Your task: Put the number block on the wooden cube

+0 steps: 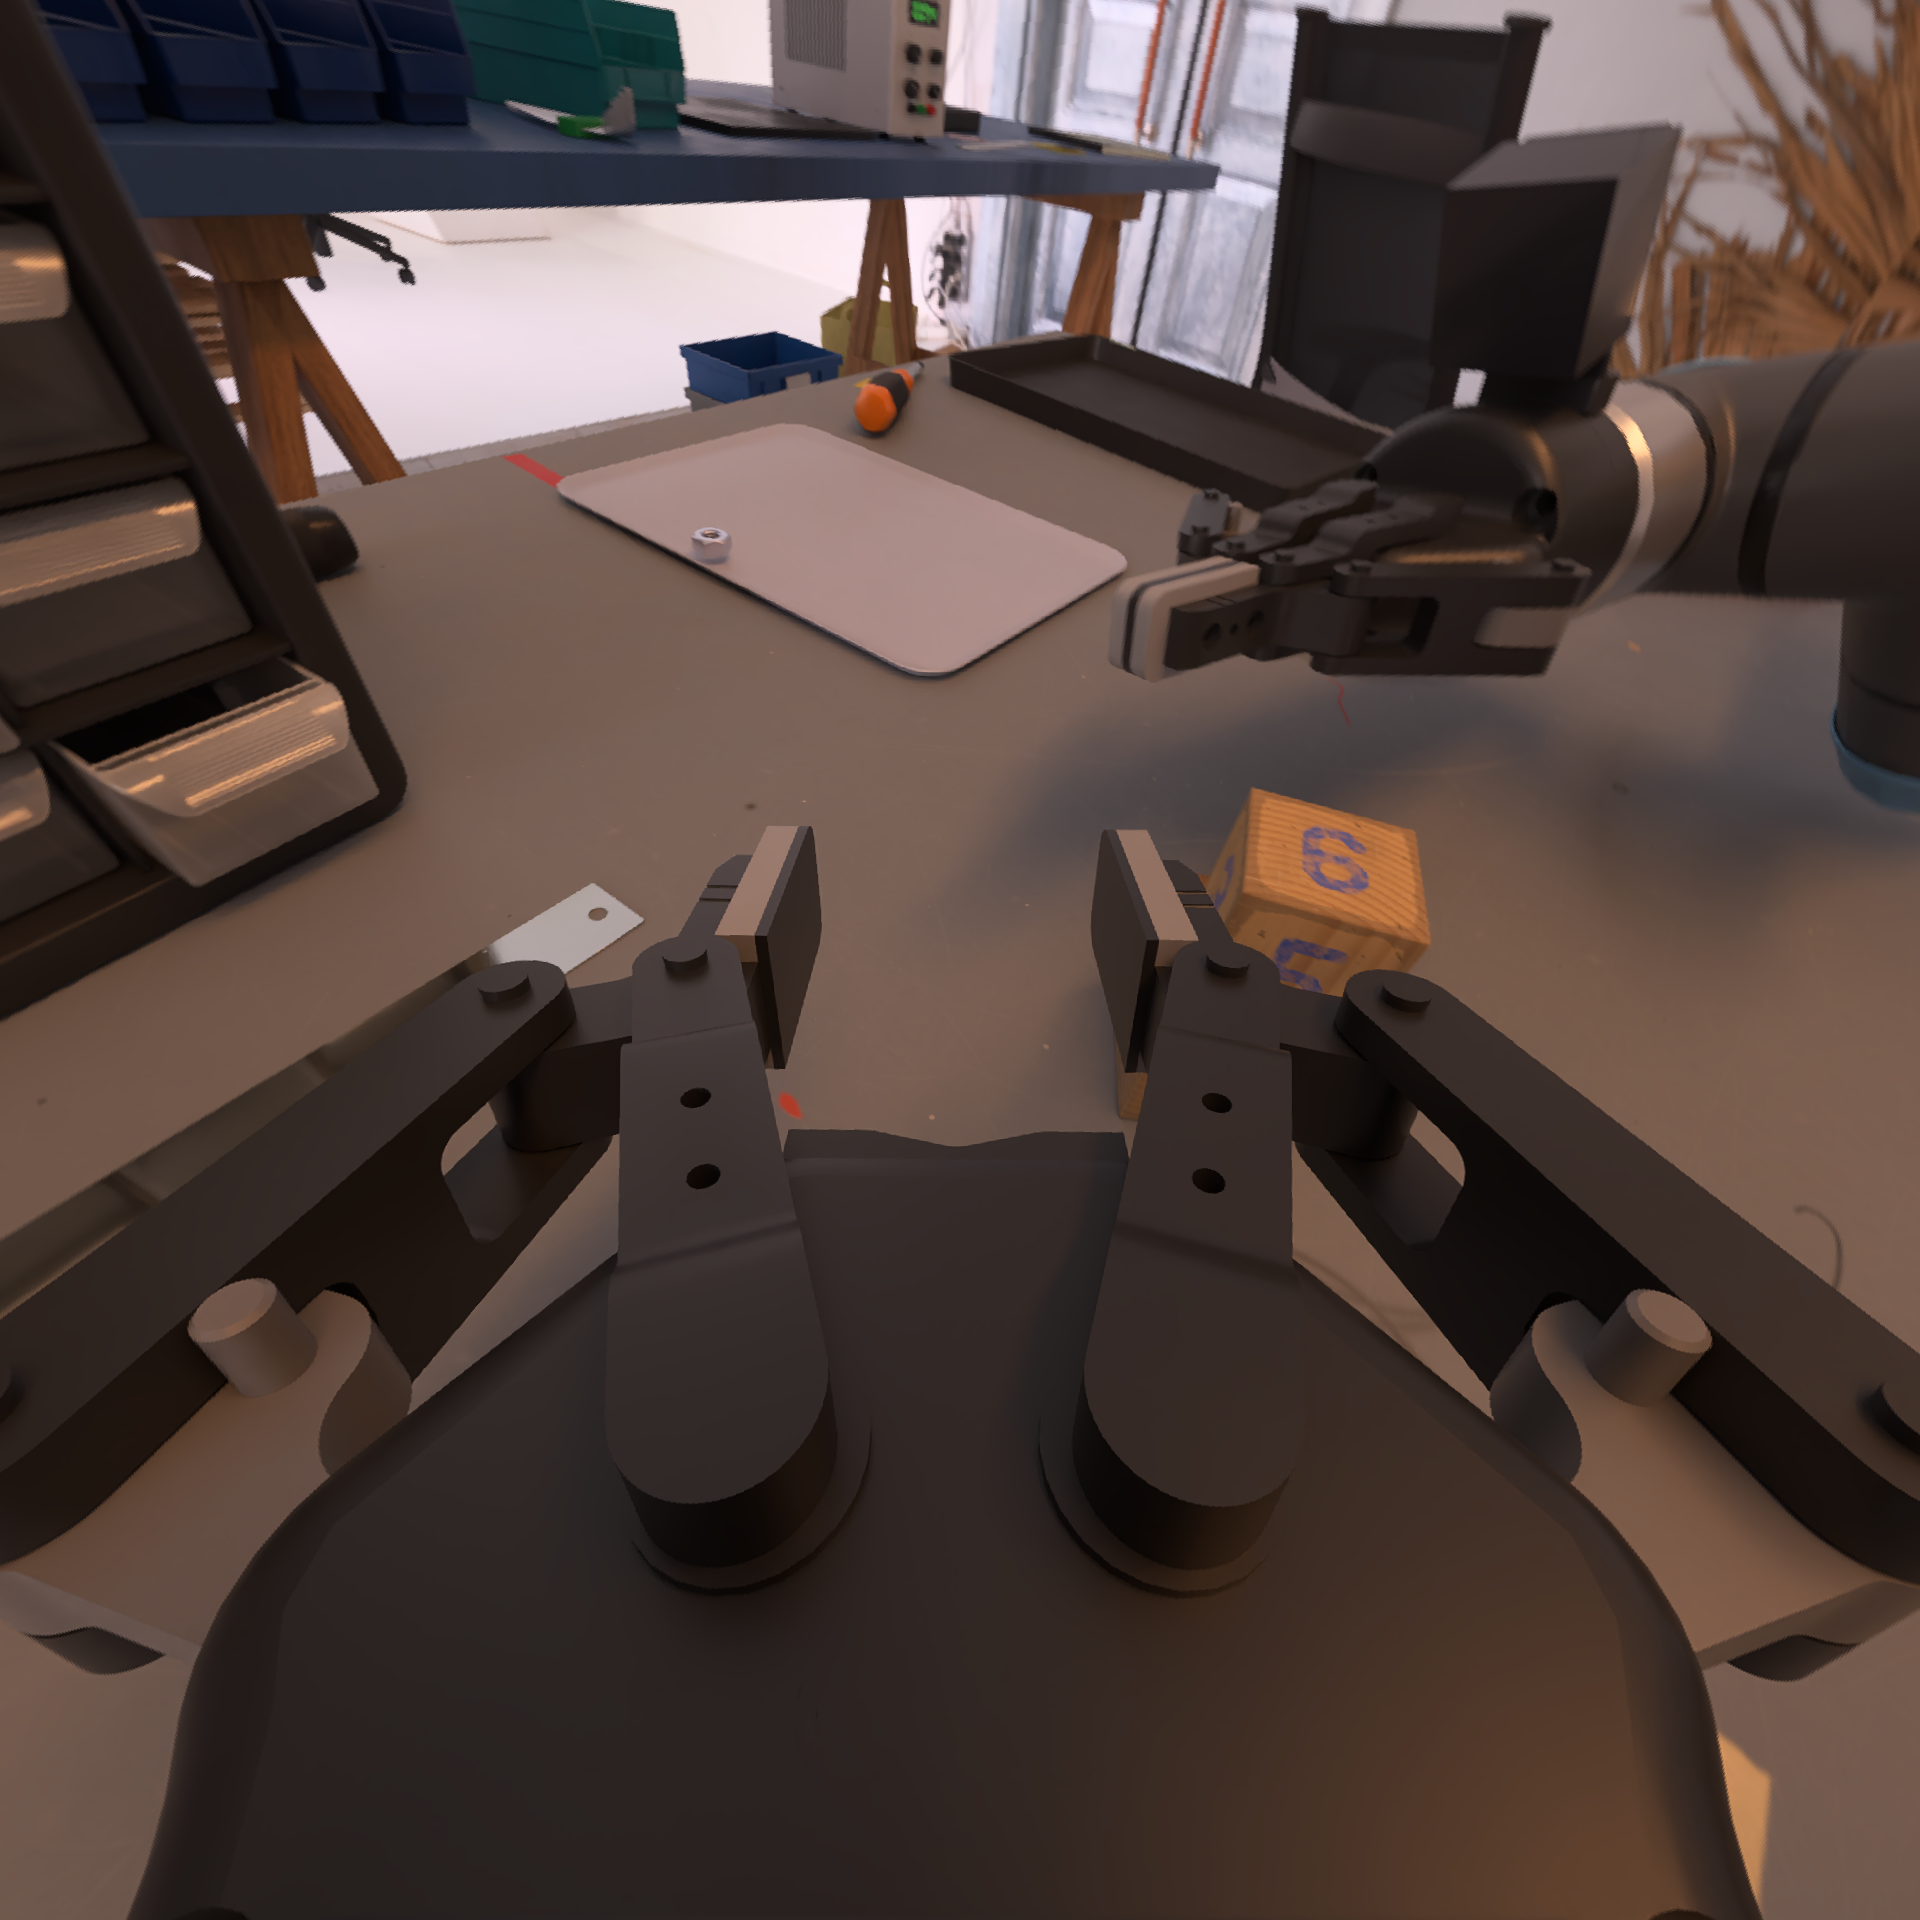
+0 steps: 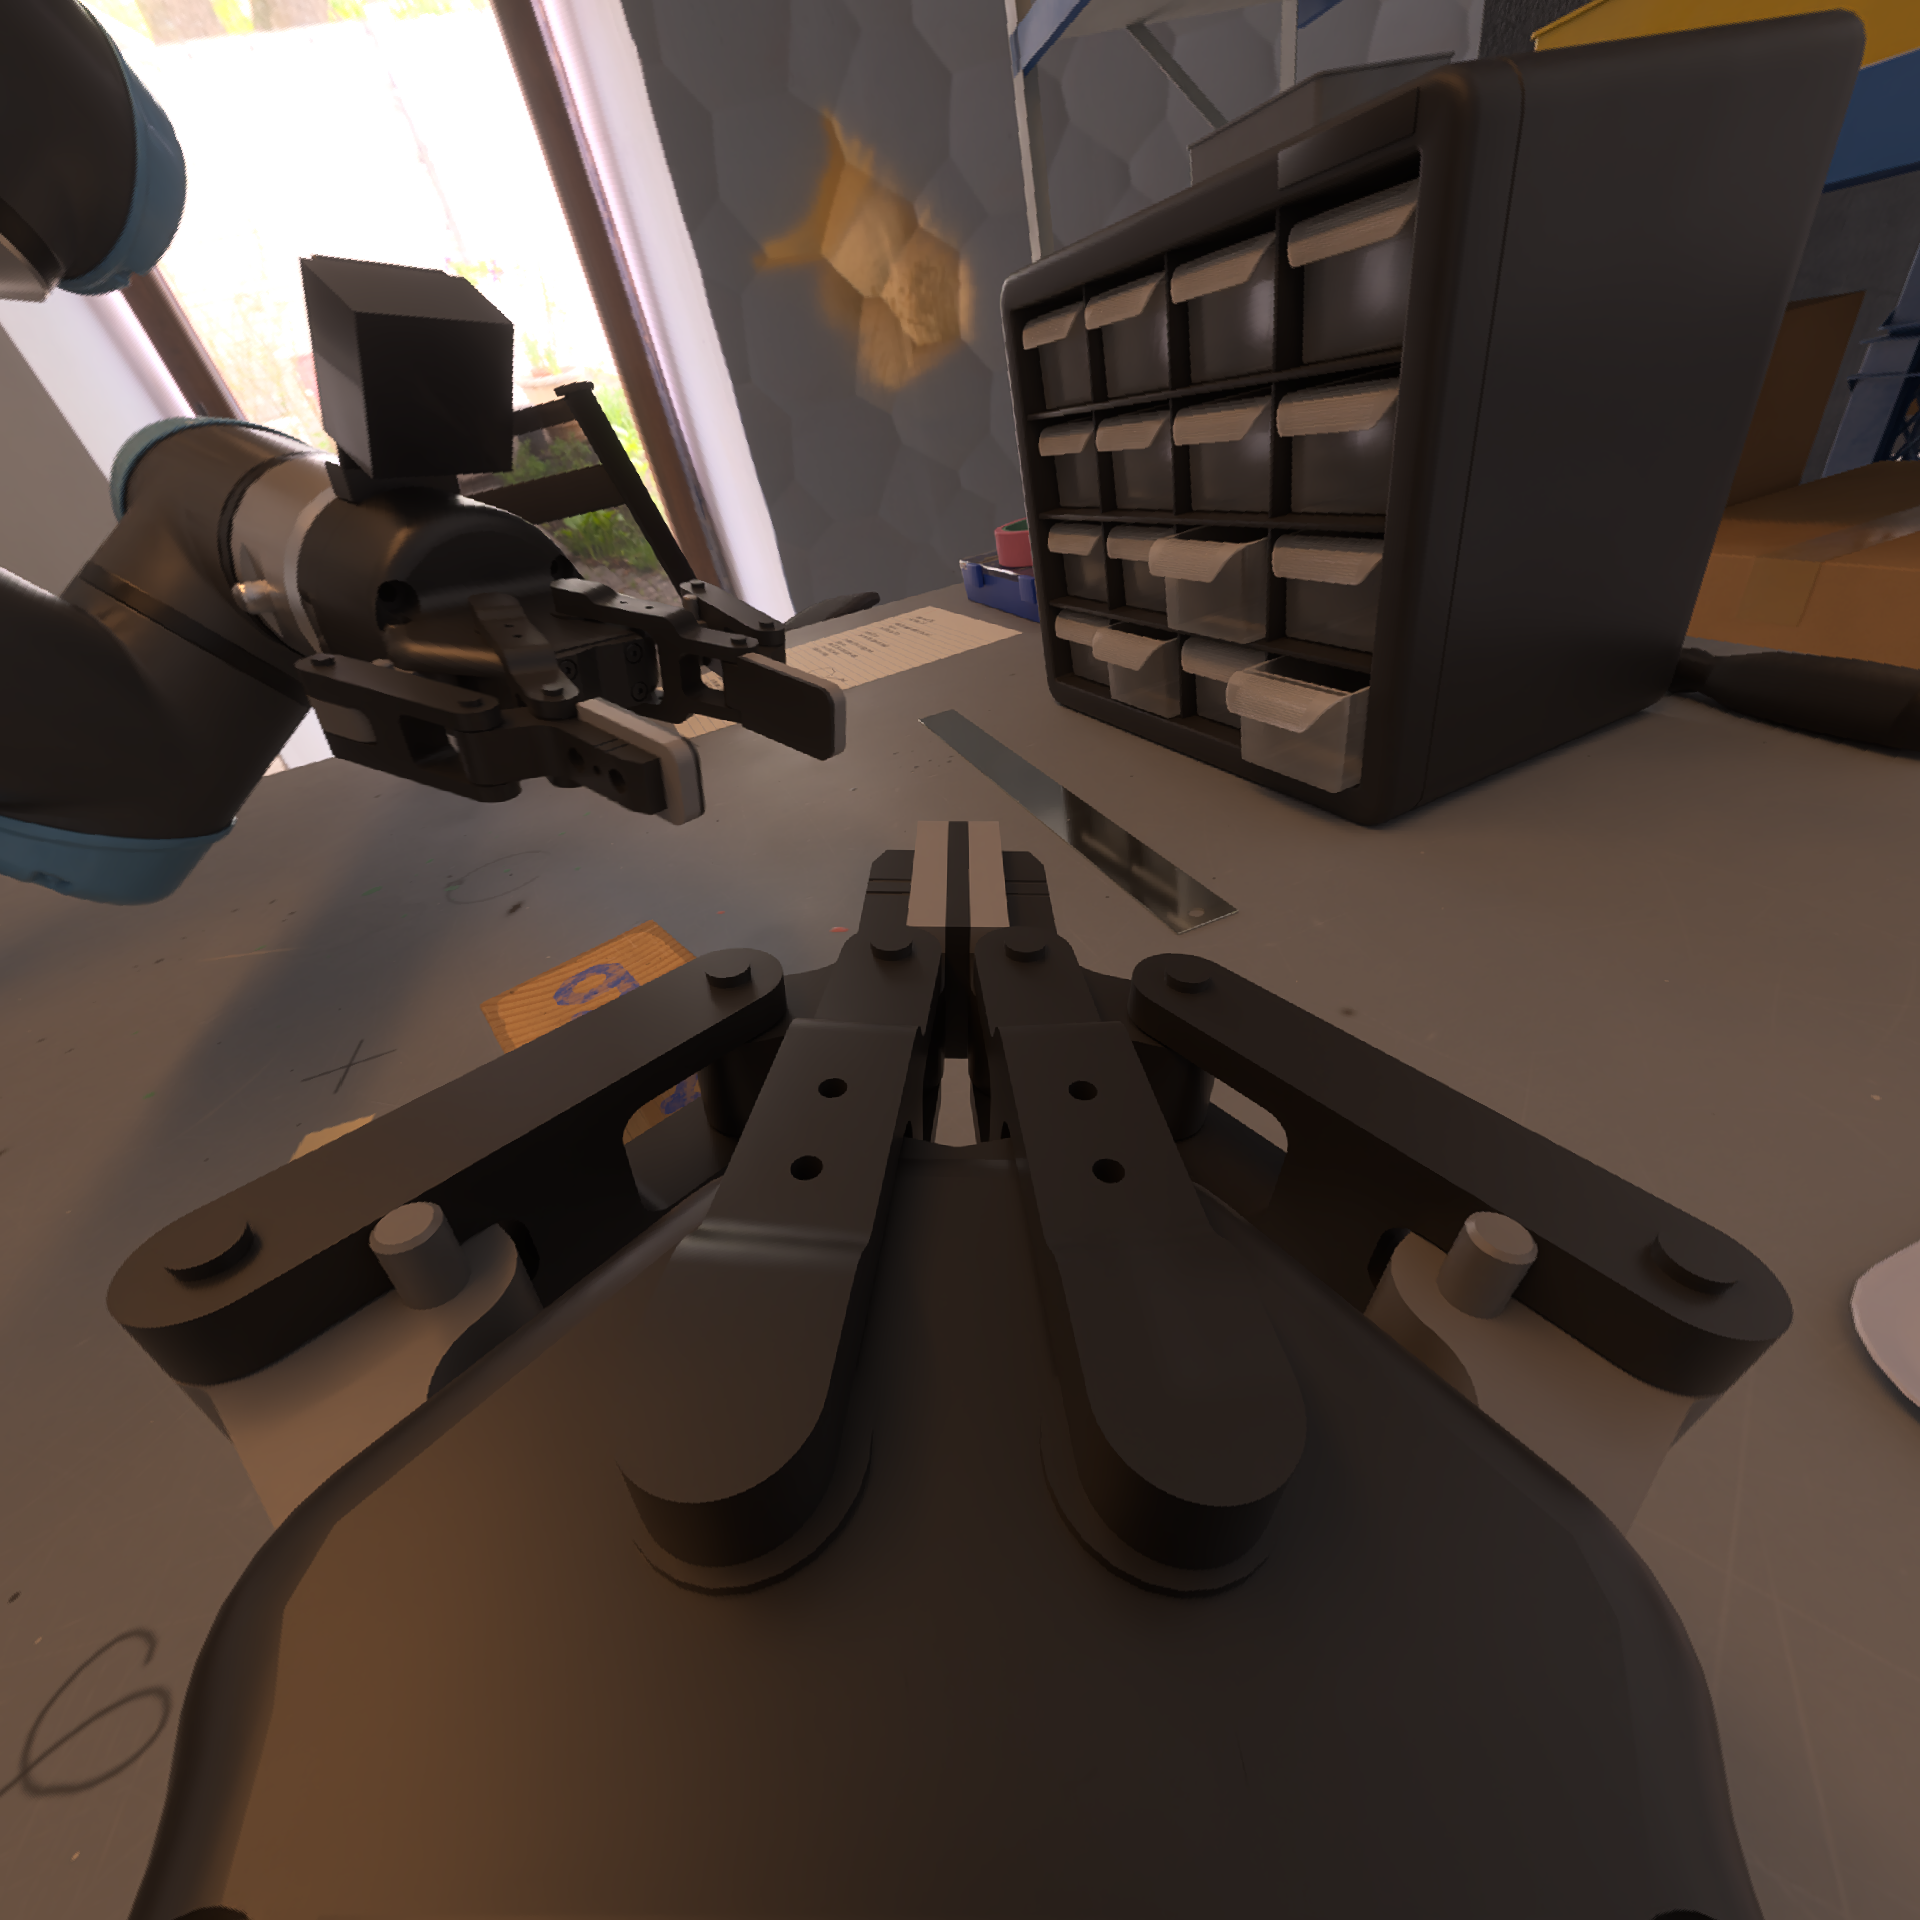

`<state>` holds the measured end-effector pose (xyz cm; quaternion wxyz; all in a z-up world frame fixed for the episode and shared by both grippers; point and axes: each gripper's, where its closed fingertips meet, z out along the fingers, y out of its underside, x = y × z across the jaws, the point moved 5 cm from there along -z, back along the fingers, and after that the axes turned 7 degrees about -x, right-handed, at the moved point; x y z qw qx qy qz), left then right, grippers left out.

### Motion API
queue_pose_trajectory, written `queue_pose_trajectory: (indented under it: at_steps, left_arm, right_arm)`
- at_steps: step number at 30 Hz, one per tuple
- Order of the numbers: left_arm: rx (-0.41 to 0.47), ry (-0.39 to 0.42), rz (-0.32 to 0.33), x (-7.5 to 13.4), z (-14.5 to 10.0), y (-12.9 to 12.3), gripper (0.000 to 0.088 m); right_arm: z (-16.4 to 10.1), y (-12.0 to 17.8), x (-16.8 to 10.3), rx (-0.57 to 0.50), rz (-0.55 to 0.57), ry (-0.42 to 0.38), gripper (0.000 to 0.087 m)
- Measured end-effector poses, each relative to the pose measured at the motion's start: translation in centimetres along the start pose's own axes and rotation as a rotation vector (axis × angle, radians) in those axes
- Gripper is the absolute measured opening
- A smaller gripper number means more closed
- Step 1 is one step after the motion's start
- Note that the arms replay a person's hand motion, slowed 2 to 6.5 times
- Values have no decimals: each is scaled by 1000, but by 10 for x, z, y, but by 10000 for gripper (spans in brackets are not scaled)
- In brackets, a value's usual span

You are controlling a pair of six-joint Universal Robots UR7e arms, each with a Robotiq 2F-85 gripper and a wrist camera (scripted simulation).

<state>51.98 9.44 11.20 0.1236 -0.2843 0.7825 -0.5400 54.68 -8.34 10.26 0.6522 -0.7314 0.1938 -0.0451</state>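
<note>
Left gripper [image 1: 956, 925] spread wide and empty above the table, number block [image 1: 1320, 894] just beside its right finger

We hold nothing: our jaws stand wide apart, while the right gripper [image 2: 954, 883], pads pressed together, grips nothing either. The block seems to sit on another wooden piece [image 1: 1132, 1091], mostly hidden behind our finger, so we judge it may be stacked. If regrasping, we should shift right and square to its flat faces. It has no long axis; a numbered face points up and toward us, corner slightly turned

Warm low light, soft shadows on the grey table [image 1: 644, 727], bright window glare, wide-angle edge stretching
</note>
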Motion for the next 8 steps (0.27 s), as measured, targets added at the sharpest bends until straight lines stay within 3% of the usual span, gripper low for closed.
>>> queue_pose_trajectory:
  at_steps: [8]
  left_arm:
    - [53,-52,-152,-19,4,6,457]
  right_arm:
    - [0,0,0,0,-1,0,0]
